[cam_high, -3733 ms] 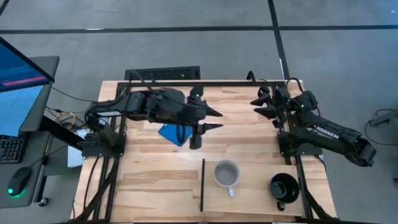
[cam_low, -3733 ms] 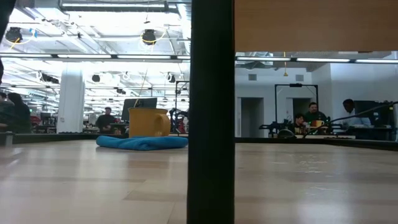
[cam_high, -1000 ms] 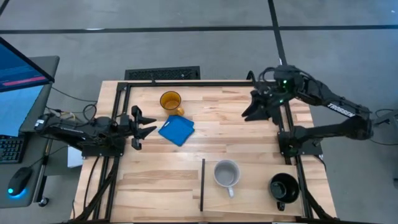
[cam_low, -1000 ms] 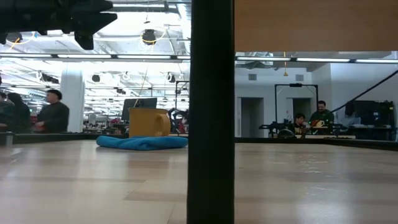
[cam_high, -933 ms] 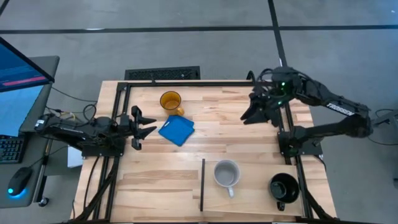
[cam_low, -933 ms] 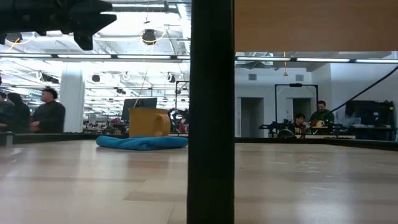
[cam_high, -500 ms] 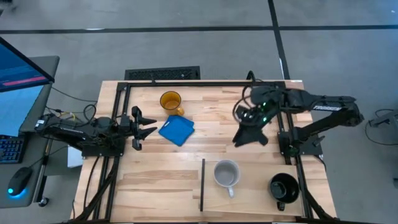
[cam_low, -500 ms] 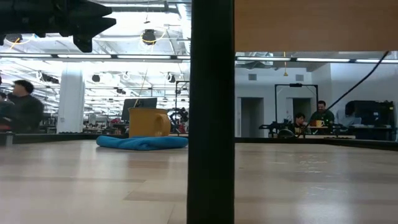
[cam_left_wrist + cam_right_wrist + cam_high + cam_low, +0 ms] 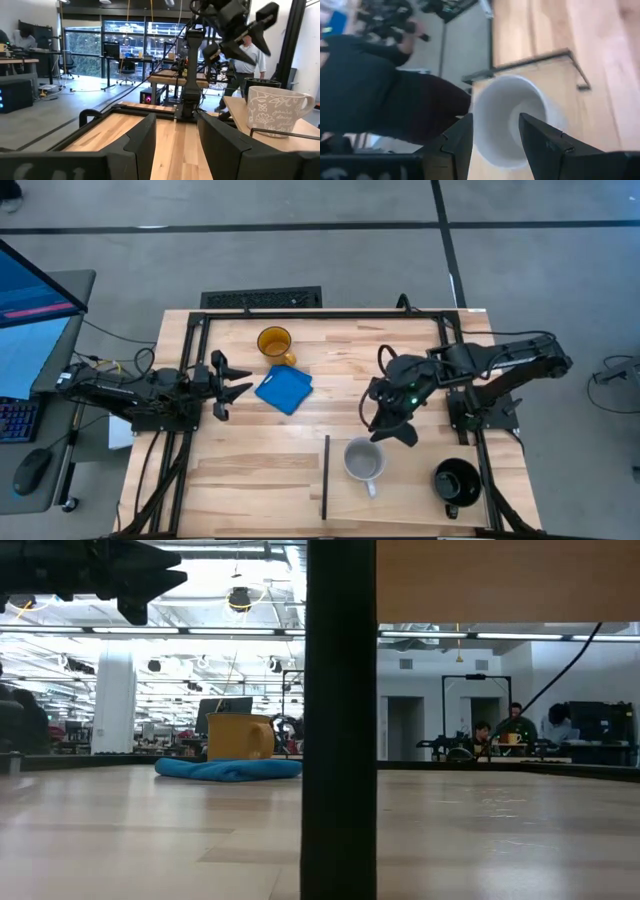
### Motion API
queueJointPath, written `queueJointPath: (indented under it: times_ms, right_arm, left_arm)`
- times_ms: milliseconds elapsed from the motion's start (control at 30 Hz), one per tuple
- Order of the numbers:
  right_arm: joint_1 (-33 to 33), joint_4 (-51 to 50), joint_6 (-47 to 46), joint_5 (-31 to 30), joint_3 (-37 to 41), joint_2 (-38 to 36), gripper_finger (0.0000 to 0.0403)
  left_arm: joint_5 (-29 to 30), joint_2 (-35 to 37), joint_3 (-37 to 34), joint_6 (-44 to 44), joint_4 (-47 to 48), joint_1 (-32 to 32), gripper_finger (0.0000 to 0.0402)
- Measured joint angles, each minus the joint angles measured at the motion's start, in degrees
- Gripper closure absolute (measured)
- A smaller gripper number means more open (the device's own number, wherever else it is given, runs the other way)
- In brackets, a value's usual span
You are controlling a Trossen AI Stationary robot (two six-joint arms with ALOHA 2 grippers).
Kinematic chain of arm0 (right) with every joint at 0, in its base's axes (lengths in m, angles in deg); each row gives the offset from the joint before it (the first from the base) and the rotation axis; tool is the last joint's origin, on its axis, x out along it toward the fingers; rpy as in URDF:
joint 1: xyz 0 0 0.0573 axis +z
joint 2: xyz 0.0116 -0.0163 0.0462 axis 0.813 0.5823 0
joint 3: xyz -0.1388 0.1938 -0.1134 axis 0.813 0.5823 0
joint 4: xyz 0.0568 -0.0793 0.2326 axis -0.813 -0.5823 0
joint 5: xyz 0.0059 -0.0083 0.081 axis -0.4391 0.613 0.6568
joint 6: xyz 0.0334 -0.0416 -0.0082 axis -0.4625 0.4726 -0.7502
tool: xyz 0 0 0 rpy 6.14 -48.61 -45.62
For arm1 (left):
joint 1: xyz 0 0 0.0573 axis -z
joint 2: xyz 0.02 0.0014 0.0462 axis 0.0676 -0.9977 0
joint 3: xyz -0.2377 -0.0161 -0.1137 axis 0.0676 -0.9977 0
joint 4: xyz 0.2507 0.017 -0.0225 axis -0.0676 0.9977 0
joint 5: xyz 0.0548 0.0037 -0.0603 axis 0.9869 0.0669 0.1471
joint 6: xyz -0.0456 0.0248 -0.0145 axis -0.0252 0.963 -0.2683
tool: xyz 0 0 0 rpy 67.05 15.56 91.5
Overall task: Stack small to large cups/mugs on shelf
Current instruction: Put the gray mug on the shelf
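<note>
High view: the right gripper (image 9: 393,427) is being held just above the white mug (image 9: 364,459), which is standing on the shelf (image 9: 400,490) right of the divider (image 9: 326,477). Its fingers are spread. The black mug (image 9: 455,479) is standing at the shelf's right end, the amber mug (image 9: 273,342) far off beside the blue square (image 9: 284,389). The left gripper (image 9: 228,380), also spread, is waiting at the bench's left edge.

Low view: only the amber mug (image 9: 237,735), the blue square and the left gripper are being shown; the divider (image 9: 340,720) is hiding the rest.

Left wrist view: the white mug (image 9: 276,109) is being seen from the side, its floral print visible.

Right wrist view: the open rim (image 9: 510,117) is lying between the fingers (image 9: 457,137). If the descent is misaligned, the mug could be tipped or pushed.
</note>
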Motion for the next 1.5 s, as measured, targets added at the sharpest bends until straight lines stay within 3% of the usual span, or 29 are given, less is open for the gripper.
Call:
queueJointPath:
  times_ms: [200,367,767,1233,1500]
  right_arm:
    - [0.5,-2.6,-2.7,-4.8,-0.1,1.1,0.0221]
    - [0.5,-3.2,-5.3,-4.8,-0.1,1.7,0.0221]
    - [1.1,-9.7,-2.4,-8.1,-1.1,5.3,0.0221]
    - [1.7,-20.3,5.6,-12.3,-13.4,11.9,0.0221]
    - [3.0,-31.7,7.7,-16.9,-21.3,17.0,0.0221]
  left_arm:
    - [1.0,0.0,0.0,0.0,0.1,0.0,0.0264]
    - [1.0,0.0,0.0,0.0,1.6,0.0,0.0264]
    - [3.5,0.0,0.0,0.0,1.6,0.0,0.0264]
    - [3.8,0.0,0.0,0.0,1.7,0.0,0.0264]
    - [3.9,0.0,0.0,-0.1,2.5,0.0,0.0264]
